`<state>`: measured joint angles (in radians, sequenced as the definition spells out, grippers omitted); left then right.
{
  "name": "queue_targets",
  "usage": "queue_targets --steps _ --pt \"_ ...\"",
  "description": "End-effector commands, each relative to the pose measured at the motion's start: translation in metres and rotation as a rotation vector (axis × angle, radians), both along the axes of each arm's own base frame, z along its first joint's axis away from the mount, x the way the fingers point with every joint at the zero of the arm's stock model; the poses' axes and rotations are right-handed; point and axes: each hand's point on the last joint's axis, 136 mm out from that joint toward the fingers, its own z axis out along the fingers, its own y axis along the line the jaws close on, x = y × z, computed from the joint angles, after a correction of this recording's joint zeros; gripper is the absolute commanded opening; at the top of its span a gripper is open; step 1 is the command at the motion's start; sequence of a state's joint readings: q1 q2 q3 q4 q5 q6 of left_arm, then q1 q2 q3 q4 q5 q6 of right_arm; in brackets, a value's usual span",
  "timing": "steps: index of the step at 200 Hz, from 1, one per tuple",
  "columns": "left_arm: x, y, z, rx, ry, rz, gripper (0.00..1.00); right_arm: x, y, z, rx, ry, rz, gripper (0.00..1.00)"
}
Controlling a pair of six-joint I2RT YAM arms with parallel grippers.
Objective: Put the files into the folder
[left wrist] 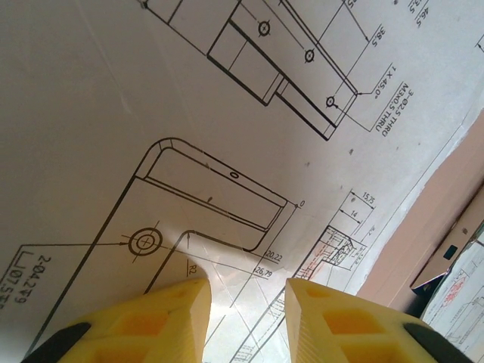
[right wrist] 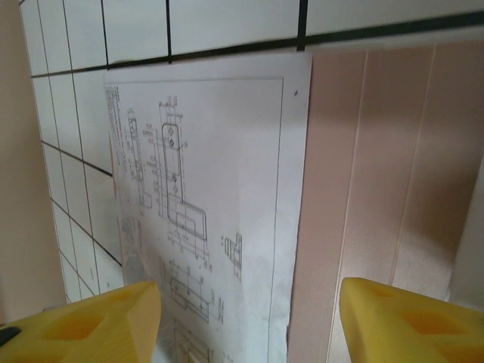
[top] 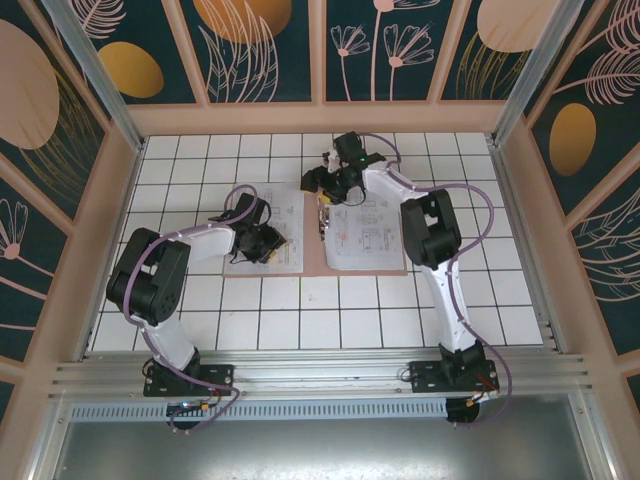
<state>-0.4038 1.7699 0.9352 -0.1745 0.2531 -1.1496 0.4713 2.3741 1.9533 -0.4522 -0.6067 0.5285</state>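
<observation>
The pinkish-brown folder [top: 312, 262] lies flat mid-table with a white printed sheet [top: 365, 235] on it. A second printed sheet [top: 250, 250] lies on the open folder's left half, its right edge by the spine. My left gripper [top: 272, 243] is down on this left sheet. In the left wrist view its yellow fingers stand apart [left wrist: 246, 291] over the drawing [left wrist: 189, 113], with the folder [left wrist: 431, 227] beyond. My right gripper [top: 322, 205] hovers at the middle of the folder's far edge. Its jaws [right wrist: 248, 291] are wide open, straddling the sheet's edge [right wrist: 212, 212] and the folder [right wrist: 363, 189].
The white tiled table [top: 300, 320] is ringed by a low tan wall [top: 100, 230], with both arm bases on the near rail. Bare tiles run in front of and behind the papers.
</observation>
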Motion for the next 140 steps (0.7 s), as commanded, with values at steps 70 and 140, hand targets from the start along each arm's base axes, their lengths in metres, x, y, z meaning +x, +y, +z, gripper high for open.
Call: queue_targets --steps 70,140 --pt "-0.015 0.005 -0.017 -0.004 0.067 0.034 0.34 -0.047 -0.033 0.078 0.097 -0.088 -0.105 0.65" --pt "-0.021 -0.019 -0.012 -0.09 0.071 0.022 0.34 -0.05 -0.147 0.084 0.115 -0.048 -0.501 0.65"
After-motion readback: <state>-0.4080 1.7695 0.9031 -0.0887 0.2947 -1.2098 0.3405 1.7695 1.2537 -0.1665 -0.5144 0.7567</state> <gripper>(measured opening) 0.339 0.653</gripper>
